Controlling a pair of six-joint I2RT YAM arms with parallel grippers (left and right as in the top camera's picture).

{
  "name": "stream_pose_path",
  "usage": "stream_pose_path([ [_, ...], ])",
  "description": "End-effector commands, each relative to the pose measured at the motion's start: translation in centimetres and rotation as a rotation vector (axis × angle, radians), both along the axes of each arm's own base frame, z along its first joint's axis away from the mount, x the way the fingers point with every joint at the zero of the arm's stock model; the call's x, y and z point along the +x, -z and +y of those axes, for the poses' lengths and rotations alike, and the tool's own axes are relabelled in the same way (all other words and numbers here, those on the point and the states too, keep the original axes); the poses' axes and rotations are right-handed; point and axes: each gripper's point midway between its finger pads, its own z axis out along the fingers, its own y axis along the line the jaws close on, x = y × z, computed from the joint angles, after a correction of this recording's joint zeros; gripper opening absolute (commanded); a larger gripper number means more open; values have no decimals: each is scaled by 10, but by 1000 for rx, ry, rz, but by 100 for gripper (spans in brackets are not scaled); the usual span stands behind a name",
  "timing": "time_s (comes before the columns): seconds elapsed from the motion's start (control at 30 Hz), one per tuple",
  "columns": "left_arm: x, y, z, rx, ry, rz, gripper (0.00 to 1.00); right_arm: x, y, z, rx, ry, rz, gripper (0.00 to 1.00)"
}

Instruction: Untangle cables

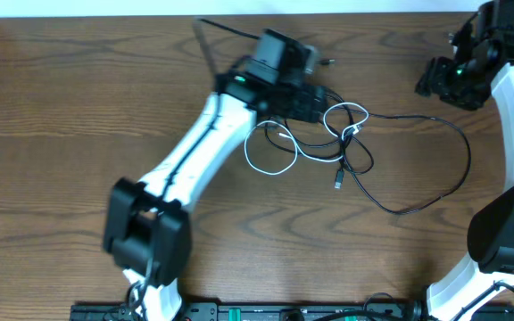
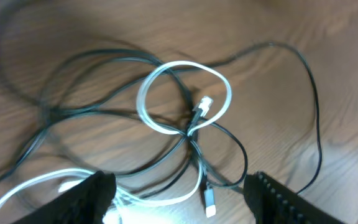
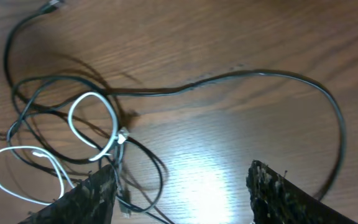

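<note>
Fingers [image 2: 95, 196] on my left gripper [image 2: 176, 190] and right gripper [image 3: 179, 183] stand spread, empty; the white cable [image 2: 185, 64] loops through black cables [image 3: 260, 73], the tangle's long axis running left-right.

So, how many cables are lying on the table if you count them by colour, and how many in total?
White cable: 1
Black cables: at least 1; the tangle hides whether the strands are one cord or several
Total: at least 2
</note>
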Motion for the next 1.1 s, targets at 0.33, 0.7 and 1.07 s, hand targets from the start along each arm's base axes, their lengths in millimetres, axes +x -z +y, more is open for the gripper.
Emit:
stream_pose_path([
  [0.33, -9, 94, -80, 31, 202, -57, 77, -3, 3, -2, -16, -27, 12, 66],
  [0.7, 12, 123, -82, 128, 126, -152, 75, -3, 3, -2, -19, -36, 11, 67],
  [1.07, 13, 114, -82, 118, 124, -163, 8, -4, 5, 3, -18, -49, 18, 68],
])
